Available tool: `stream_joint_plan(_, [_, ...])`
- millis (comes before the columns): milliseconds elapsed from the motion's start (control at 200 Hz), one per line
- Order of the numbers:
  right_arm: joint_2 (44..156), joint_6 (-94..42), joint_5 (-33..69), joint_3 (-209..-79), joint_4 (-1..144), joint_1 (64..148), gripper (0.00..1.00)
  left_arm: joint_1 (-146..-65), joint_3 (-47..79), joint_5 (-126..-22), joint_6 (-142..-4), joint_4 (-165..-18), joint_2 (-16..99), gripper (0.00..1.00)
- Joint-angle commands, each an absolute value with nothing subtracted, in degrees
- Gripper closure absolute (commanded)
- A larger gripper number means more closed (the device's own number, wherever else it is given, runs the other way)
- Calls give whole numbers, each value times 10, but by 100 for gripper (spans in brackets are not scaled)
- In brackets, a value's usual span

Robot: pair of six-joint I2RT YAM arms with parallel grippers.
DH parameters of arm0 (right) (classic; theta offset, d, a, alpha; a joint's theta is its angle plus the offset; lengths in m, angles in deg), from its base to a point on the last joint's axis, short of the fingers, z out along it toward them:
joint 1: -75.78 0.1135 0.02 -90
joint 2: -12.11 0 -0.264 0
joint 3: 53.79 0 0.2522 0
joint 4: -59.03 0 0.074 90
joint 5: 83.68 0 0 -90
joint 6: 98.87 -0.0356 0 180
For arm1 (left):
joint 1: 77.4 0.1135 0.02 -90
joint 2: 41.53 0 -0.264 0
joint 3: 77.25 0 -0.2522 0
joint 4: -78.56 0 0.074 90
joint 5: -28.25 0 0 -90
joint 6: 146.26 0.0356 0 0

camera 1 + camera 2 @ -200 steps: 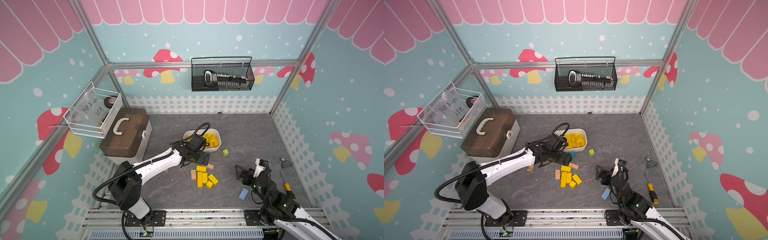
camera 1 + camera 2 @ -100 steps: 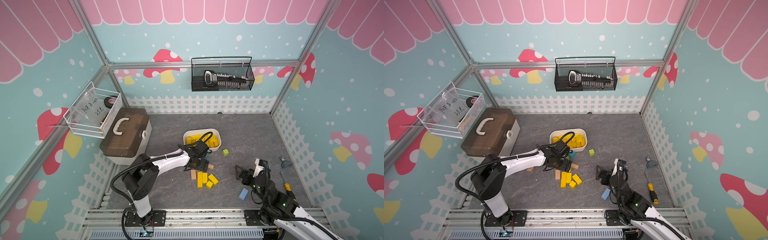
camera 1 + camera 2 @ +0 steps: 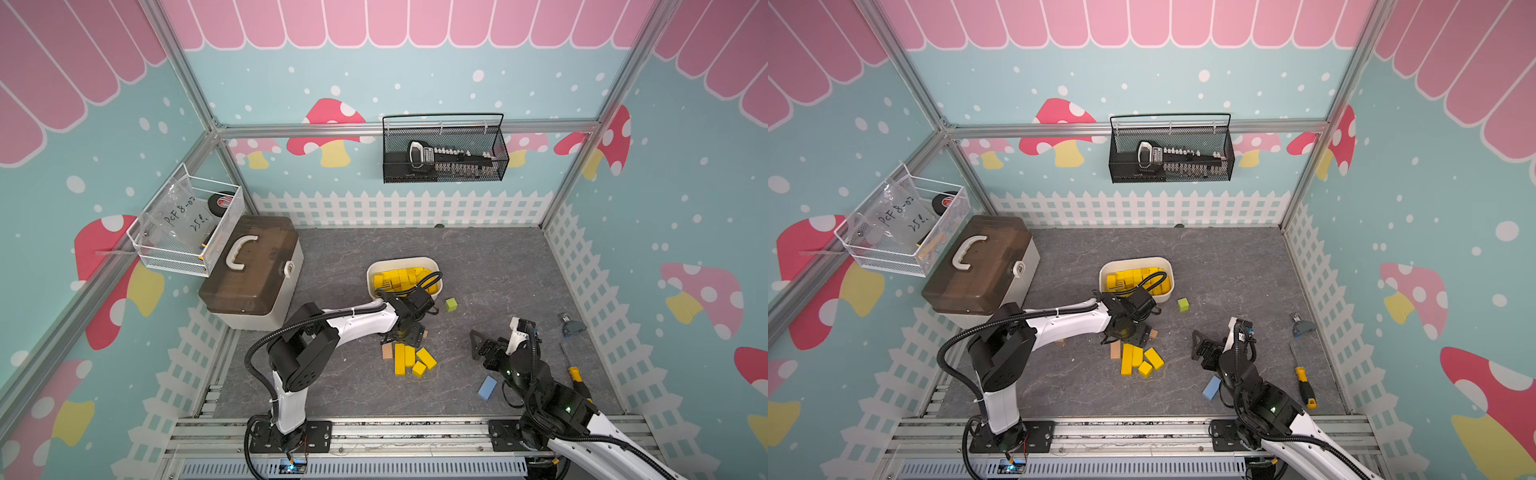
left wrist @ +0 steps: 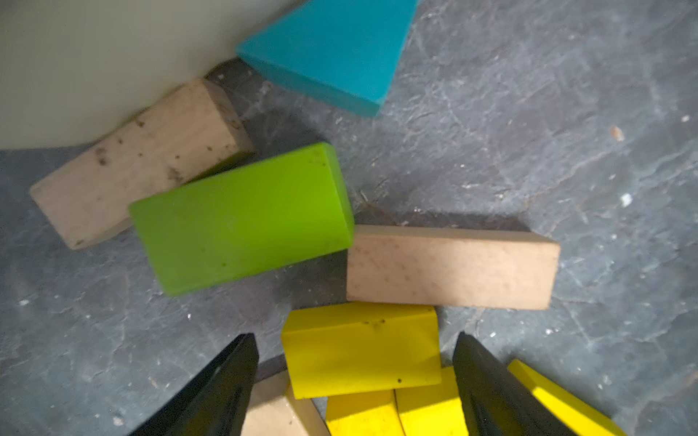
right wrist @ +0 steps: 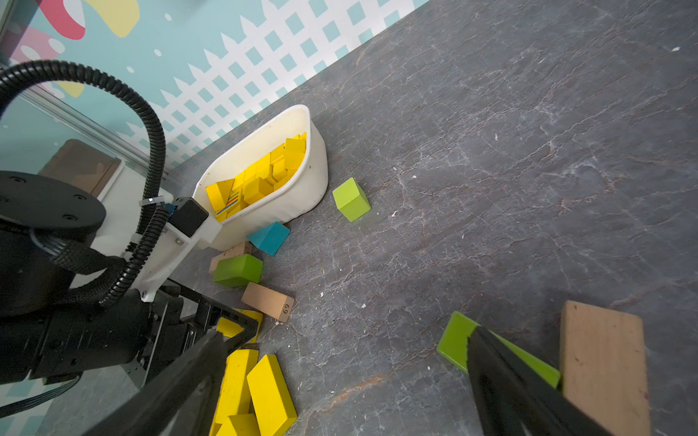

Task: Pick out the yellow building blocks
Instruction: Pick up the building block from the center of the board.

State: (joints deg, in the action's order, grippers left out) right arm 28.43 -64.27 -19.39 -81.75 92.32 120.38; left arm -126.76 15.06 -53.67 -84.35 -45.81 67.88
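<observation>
Lidded case [image 3: 253, 270]: far left of the counter [image 3: 498, 266], handle up.
Left jaws: released, straddling one yellow brick [image 4: 362, 349] at the cluster's edge, with a thin gap either side and nothing gripped.
White tub [image 3: 400, 261]: mid-counter, packed with yellow building blocks [image 3: 399, 277].
Loose yellow blocks [image 3: 409, 360]: small cluster on the counter near the tub, with a tan block [image 3: 387, 351] just beside.
Green cube [image 3: 451, 304]: alone, right of the tub.
Right jaws: spread wide, holding nothing.
Blue block [image 3: 487, 388]: flat on the counter, right of the cluster.

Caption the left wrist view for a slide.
Left gripper, jaws open, straddles a yellow block near a green block, a tan block and a blue wedge on the grey floor.
</observation>
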Motion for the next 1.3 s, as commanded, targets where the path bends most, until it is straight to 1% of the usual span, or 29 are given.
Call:
stream_joint_plan(0, [278,-652,-201,-813,929,1202,1,-1269,138,-506,-847,-439,684,18])
stream_joint_plan(265, [279,-652,-200,-813,929,1202,1,-1267,150,-503,-838,-437,673,27])
stream_joint_plan(620, [284,-653,-199,-813,930,1202,2,-1238,191,-521,-830,-454,642,29])
stream_joint_plan(971, [295,-654,-200,-817,928,1202,2,-1214,226,-537,-824,-470,608,34])
stream_joint_plan(1296, [304,-656,-201,-819,926,1201,1,-1207,232,-549,-820,-474,591,38])
